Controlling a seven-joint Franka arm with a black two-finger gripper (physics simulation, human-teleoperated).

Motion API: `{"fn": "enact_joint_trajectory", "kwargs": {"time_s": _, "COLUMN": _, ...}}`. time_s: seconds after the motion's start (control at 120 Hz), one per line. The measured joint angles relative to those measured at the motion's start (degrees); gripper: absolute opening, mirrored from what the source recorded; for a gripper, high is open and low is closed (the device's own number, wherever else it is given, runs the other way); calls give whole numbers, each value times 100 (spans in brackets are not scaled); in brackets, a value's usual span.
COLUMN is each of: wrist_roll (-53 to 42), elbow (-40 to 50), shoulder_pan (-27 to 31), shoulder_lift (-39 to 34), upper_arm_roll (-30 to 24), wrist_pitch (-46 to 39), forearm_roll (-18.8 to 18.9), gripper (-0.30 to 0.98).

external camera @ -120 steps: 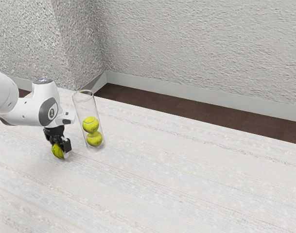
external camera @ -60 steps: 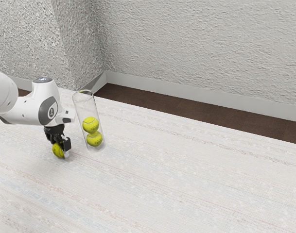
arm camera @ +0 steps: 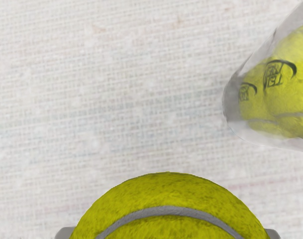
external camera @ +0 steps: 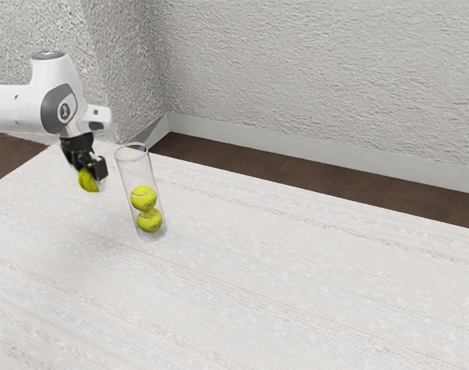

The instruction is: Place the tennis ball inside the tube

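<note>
Just beside the clear tube [external camera: 138, 176], apart from it and toward the exterior view's left, the gripper [external camera: 90, 178] has the tennis ball [external camera: 87, 182] clasped from 2 sides, up in the air. To my eye it hangs lower than the tube's rim [external camera: 131, 143], so rise well past that first, then go across, centre over the opening and ease straight down before letting go; 1 clip could topple the tube, 2 balls [external camera: 144, 198] inside and all.
</note>
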State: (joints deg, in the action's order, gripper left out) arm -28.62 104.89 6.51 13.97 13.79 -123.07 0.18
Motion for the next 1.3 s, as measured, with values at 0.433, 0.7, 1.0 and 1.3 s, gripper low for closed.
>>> {"fn": "enact_joint_trajectory", "kwargs": {"time_s": 0.433, "wrist_roll": 263, "elbow": -2778, "shoulder_pan": -1, "shoulder_lift": 790, "upper_arm_roll": -349, "wrist_pitch": 2276, "forearm_roll": -85, "gripper": 21}}
{"fn": "enact_joint_trajectory", "kwargs": {"time_s": 0.7, "wrist_roll": 447, "elbow": -3377, "shoulder_pan": -34, "shoulder_lift": 1072, "upper_arm_roll": -712, "wrist_pitch": 2946, "forearm_roll": -95, "gripper": 20}}
{"fn": "enact_joint_trajectory", "kwargs": {"time_s": 1.0, "wrist_roll": 693, "elbow": -2899, "shoulder_pan": -96, "shoulder_lift": 709, "upper_arm_roll": -808, "wrist_pitch": 3015, "forearm_roll": -70, "gripper": 20}}
{"fn": "enact_joint_trajectory", "kwargs": {"time_s": 1.3, "wrist_roll": 843, "elbow": -2849, "shoulder_pan": -96, "shoulder_lift": 793, "upper_arm_roll": -804, "wrist_pitch": 2923, "forearm_roll": -83, "gripper": 26}}
